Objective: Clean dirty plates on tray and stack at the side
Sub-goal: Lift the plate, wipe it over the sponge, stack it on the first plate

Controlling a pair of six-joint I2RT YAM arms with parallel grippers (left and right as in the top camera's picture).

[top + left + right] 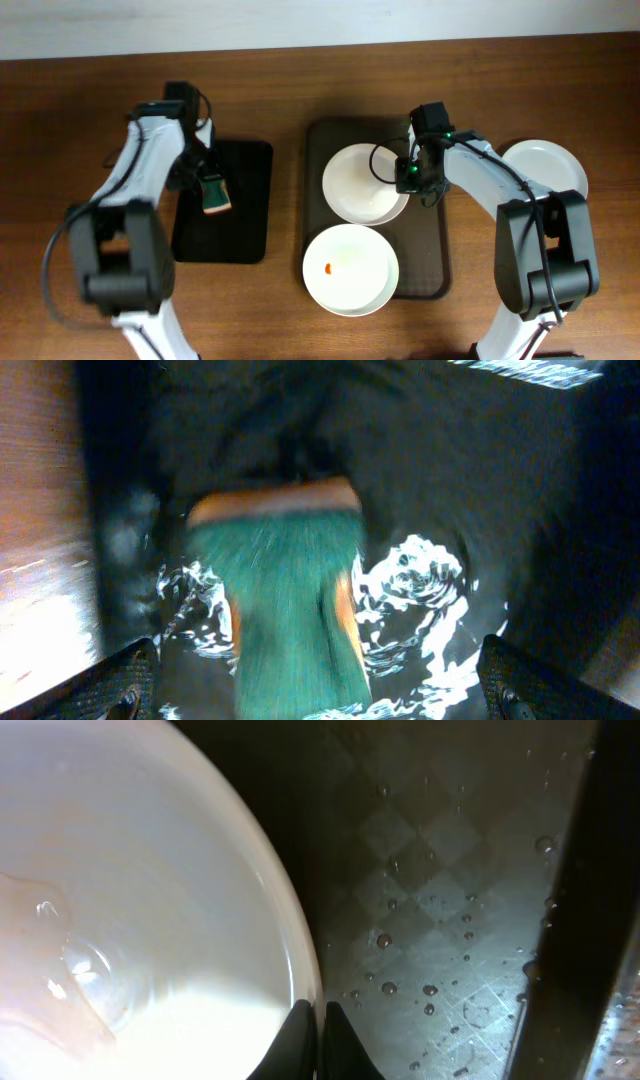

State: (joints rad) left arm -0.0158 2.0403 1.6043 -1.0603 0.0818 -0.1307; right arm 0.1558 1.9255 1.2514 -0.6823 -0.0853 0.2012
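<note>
Starting at the front of the tray (pixel 432 255): near plate (pixel 350 268), round, white, shallow, glossy, a small orange-red smear by its centre, overhanging the front rim a little. Going back: far plate (pixel 365 183), same shape, also on the tray, touching the near one or just short of it; cannot tell which. Pinched at its right rim by the right gripper (pixel 315 1042), tips drawn together on the edge. Looks wet inside, with a film of water and a few bubbles; no smear to be made out. Judging by look: stiff, glazed, breakable, light enough for one gripper, slick while wet, so best taken at the rim with a firm pinch and lifted level, not dragged. Brown tray floor beside that rim: faint checker texture, beaded with droplets. Off to the left, across the wooden table (pixel 300 80): left gripper (pixel 315 695) spread wide, fingers clear of the sponge (pixel 280 620), holding nothing. Sponge: green scrub face, orange body, soft, lying on the wet black tray (pixel 250 170); blurred close up. Farthest right, off the tray on the table: side plate (pixel 545 165), white, round, well apart from the other two
</note>
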